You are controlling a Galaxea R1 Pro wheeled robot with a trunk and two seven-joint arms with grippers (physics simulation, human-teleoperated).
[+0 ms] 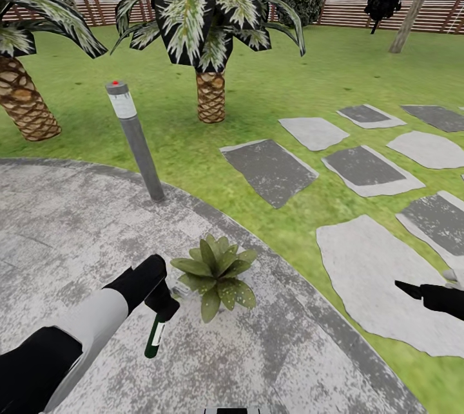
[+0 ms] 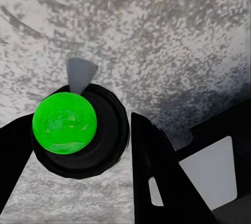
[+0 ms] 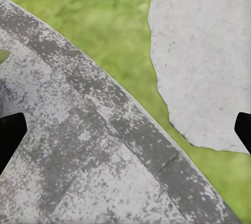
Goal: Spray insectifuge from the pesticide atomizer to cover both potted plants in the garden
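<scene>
No readable text anywhere — the pesticide atomizer (image 1: 155, 335) label is illegible.

Your head camera looks forward and down from high up, across the round patio (image 1: 77, 234) to the lawn (image 1: 335, 73), stepping stones (image 1: 267, 169) and fence (image 1: 386, 8) far off. Your left wrist camera points straight down along the left tool (image 2: 112, 145), very close over the paving, so you share only the patio surface and the held pesticide atomizer with the head view. Your right wrist camera looks down from somewhat higher at the patio's edge (image 3: 141, 130) and one stepping stone (image 3: 204, 62), the same stone (image 1: 374, 272) you see low at the head view's right.
</scene>
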